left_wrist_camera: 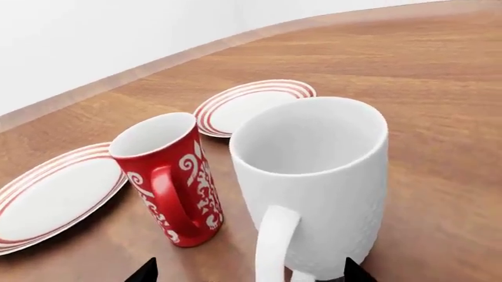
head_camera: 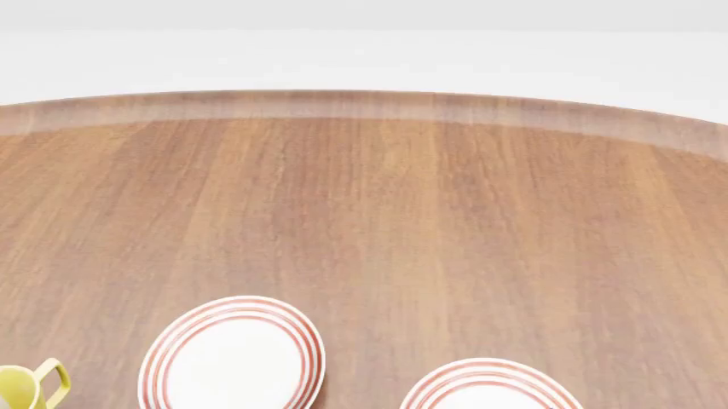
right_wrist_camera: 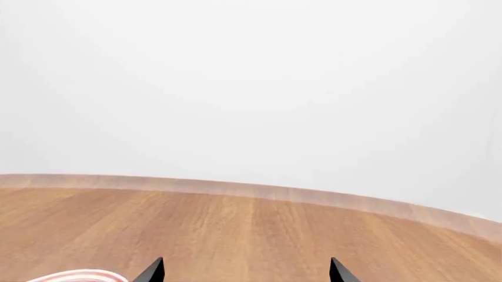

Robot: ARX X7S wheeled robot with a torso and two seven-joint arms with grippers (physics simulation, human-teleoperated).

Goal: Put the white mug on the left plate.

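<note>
In the left wrist view, the tall, plain white glossy ceramic mug point(left_wrist_camera: 314, 182) stood upright on the brown wooden surface point(left_wrist_camera: 439, 76) directly ahead of the left fingers point(left_wrist_camera: 143, 271), its loop handle turned toward them. Only two dark tips showed at the frame's edge, spread wide, one to each side of the mug's base and gripping nothing. Just beside the mug, possibly touching it, stood the smaller red patterned ceramic mug point(left_wrist_camera: 168, 176), also with its handle toward the fingers. Beyond both lay two round white plates with thin red rings: one past the red mug point(left_wrist_camera: 55, 197) and one farther off, beyond the white mug point(left_wrist_camera: 251, 104).

The mug looked rigid, fairly heavy and slick-glazed, so it would likely slip under a light pinch and chip if knocked or dropped. A hold across the body, or on the wall at the rim, seemed safer than the thin handle, taking care not to bump the red mug.

In the head view, neither arm nor the white mug appeared; the left plate point(head_camera: 234, 358) and the right plate point(head_camera: 489, 388) lay near the bottom edge, with a yellow-handled mug point(head_camera: 29, 388) at the corner.

In the right wrist view, the right fingers point(right_wrist_camera: 244, 271) were spread apart and empty, over bare wood, a plate rim point(right_wrist_camera: 79, 276) just showing beside them.
</note>
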